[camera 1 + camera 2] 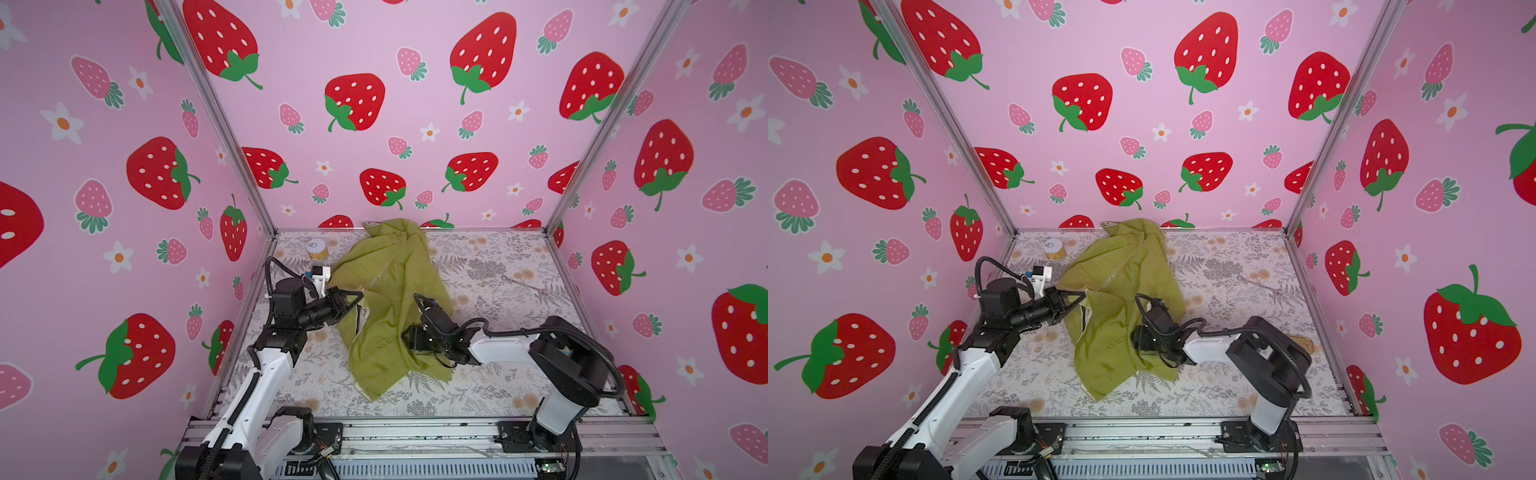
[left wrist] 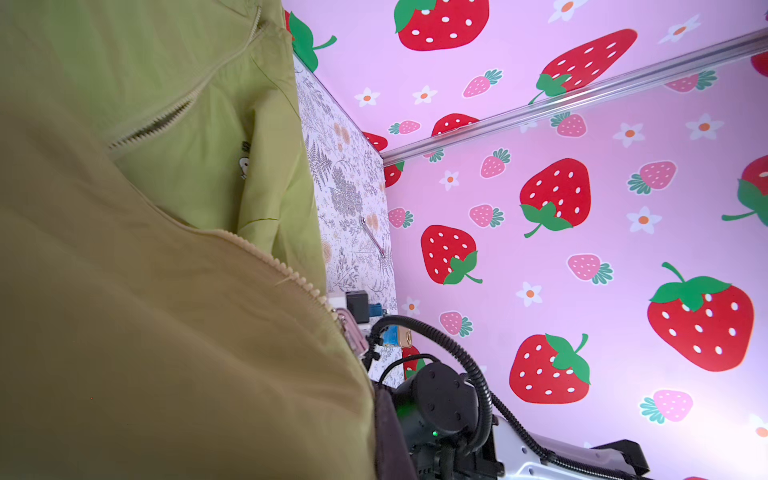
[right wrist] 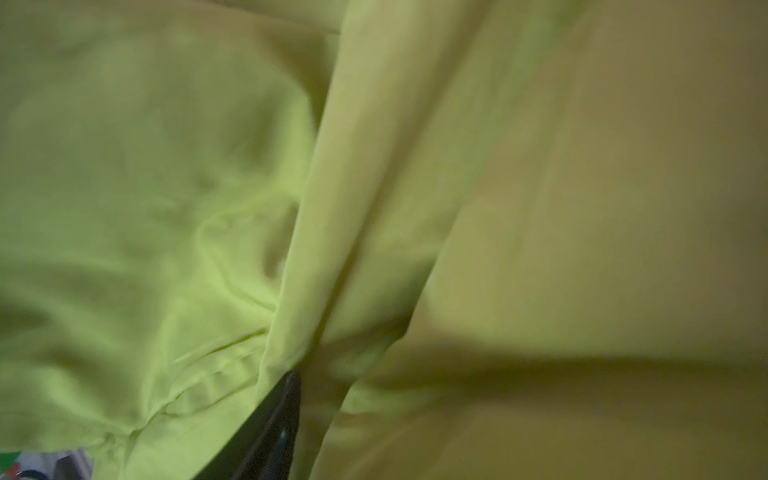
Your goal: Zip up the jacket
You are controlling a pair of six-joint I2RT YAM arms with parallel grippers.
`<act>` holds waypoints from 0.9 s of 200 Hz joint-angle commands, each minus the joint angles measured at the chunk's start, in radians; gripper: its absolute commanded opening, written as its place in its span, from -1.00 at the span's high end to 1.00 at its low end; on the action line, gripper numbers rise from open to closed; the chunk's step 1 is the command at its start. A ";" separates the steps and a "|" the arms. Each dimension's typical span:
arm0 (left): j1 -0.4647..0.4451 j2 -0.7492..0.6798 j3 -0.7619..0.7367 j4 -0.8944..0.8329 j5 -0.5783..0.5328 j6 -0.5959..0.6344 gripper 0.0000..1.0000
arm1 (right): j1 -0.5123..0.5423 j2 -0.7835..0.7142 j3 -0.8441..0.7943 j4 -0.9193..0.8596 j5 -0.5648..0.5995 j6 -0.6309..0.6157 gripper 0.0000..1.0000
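Floral tabletop (image 1: 498, 374) — jacket (image 1: 386, 266) pinched by left tool (image 1: 359, 296); right tool (image 1: 409, 338) atop it.

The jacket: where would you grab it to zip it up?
Probably, on the jacket, the front edge beside the cream zipper teeth, coming from the left. That edge lies exposed on top, right at the left hand, while the rest is crumpled folds.

Table clearance
Jacket (image 1: 386, 291) heaped across middle of table (image 1: 498, 386); right side open save thin metal rod (image 1: 523, 284) and tan item by right arm; jar (image 1: 316, 248) far-left corner.
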 commanded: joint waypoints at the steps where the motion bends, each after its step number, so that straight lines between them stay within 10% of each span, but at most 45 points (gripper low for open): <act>1: 0.008 0.009 0.043 -0.007 0.036 0.018 1.00 | 0.034 0.102 0.131 0.119 -0.068 0.062 -0.25; 96: 0.015 -0.048 -0.065 -0.175 -0.021 0.099 1.00 | -0.197 -0.326 0.039 -0.128 0.158 -0.175 -0.78; 180: 0.015 -0.075 -0.160 -0.199 -0.034 0.082 1.00 | -0.380 0.309 0.791 -0.298 0.029 -0.283 -0.92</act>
